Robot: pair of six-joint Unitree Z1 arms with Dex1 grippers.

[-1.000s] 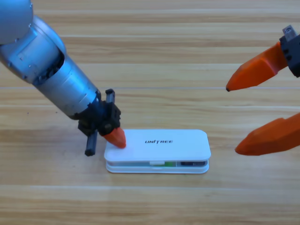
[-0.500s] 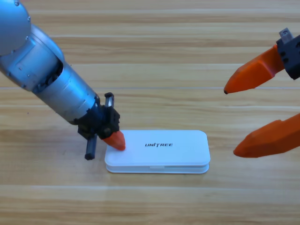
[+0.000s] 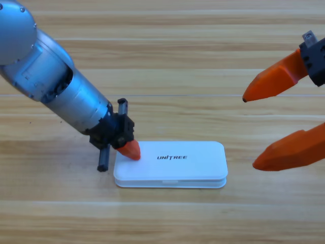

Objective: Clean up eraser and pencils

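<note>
two arms are over the wooden table point(image 3: 167, 46) and only one is at work: the left gripper point(image 3: 130, 149) comes down from the upper left corner and has its orange tip pressed on the left end of the white case point(image 3: 172, 163), right on the lid. whether that pincer is released or clenched i cannot tell from up here, since only one orange tip shows past the black body. the case lies flat with its lid down on its base, only a thin seam showing along the front edge, and the eraser and the pencils are nowhere in sight, so my guess is they sit inside the case, though nothing proves it. that puts us at the closing step, i'd say, with the tidy-up nearly done. what the next move calls for is a firm, even push so the lid seats along its whole length, then a straight lift away so the tip doesn't drag the light case sideways across the smooth boards. the right gripper point(image 3: 269, 127) waits at the right edge, jaws spread wide apart with nothing between them, well clear of the case. the table is pale wood with long grain lines running left to right, and no more of the room shows.
</note>
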